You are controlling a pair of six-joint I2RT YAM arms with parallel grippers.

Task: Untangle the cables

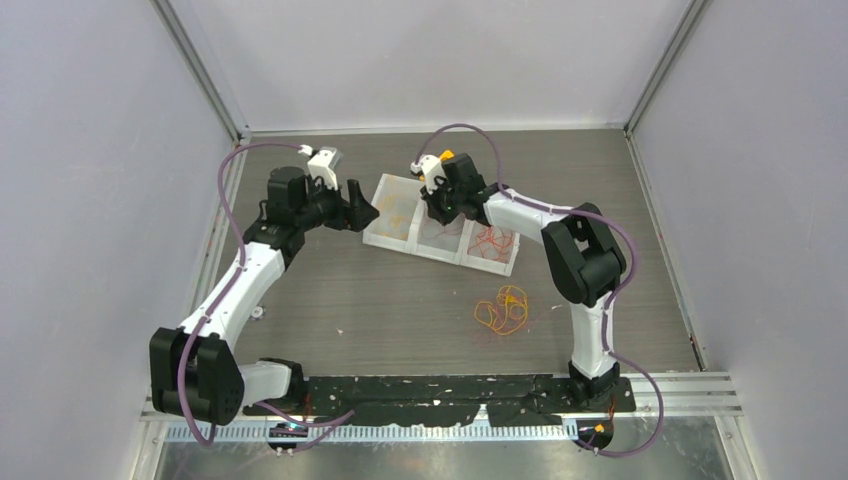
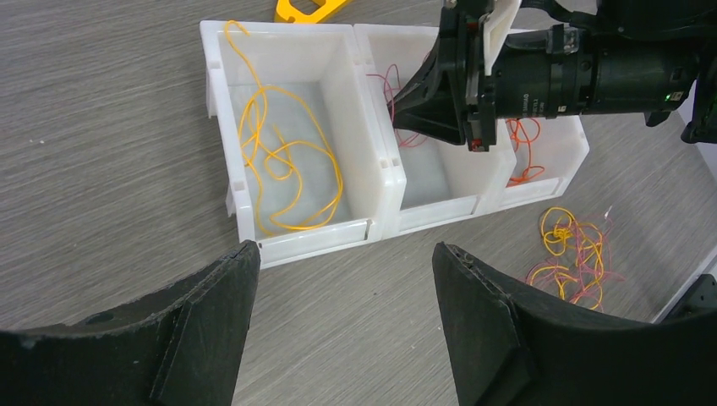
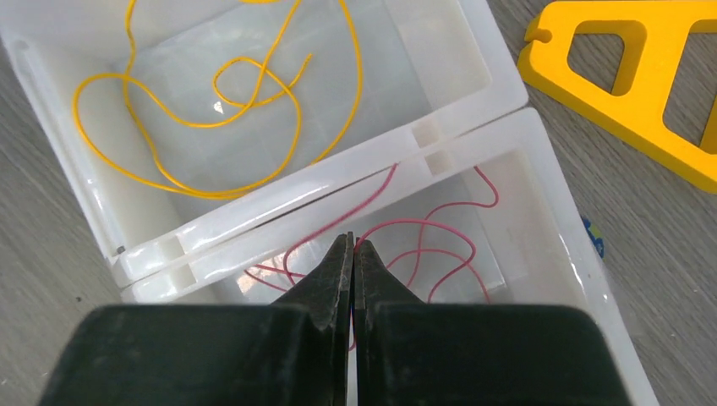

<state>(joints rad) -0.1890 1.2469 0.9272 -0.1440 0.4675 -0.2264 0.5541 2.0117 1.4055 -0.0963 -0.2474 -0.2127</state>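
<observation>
Three white bins stand in a row: left [image 1: 385,236], middle [image 1: 432,247], right [image 1: 512,258]. A yellow cable [image 2: 287,161] lies in the left bin [image 2: 279,30]. My right gripper [image 3: 353,241] is shut on a pink cable [image 3: 423,228], which loops down into the middle bin [image 3: 558,211]. It hovers over that bin in the top view [image 1: 432,205]. An orange-red cable [image 2: 526,144] lies in the right bin. A tangle of yellow and pink cables [image 1: 503,308] lies on the table in front of the bins. My left gripper [image 2: 342,254] is open and empty, raised beside the left bin [image 1: 358,213].
A yellow plastic frame [image 3: 626,76] lies on the table behind the bins. The right arm's wrist [image 2: 575,76] reaches over the middle and right bins. Grey walls close in the table on three sides.
</observation>
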